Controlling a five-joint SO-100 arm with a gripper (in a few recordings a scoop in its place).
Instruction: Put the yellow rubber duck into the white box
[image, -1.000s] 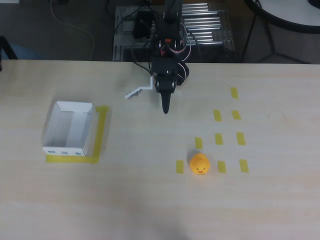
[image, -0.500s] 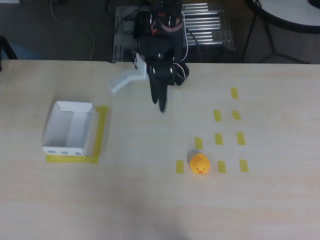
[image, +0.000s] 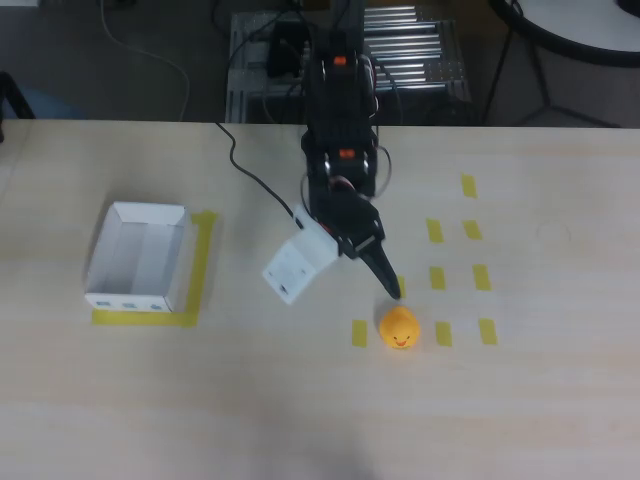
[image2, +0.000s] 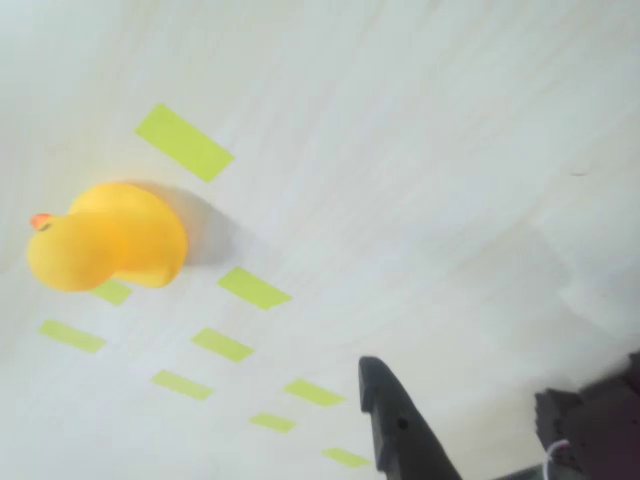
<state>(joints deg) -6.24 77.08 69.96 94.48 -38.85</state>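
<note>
Yellow rubber duck (image: 400, 328) (orange beak) — white box (image: 138, 257), blue marks; black tool (image: 340, 275).

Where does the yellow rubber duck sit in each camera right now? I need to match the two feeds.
Overhead view: the yellow rubber duck sits on the table right of centre and low in the picture, between two yellow tape strips, just below the black finger.
Wrist view: the duck is at the left edge, mid-height, orange beak pointing left.
Shared landmark: the grid of yellow tape strips around the duck, seen in both views.
</note>
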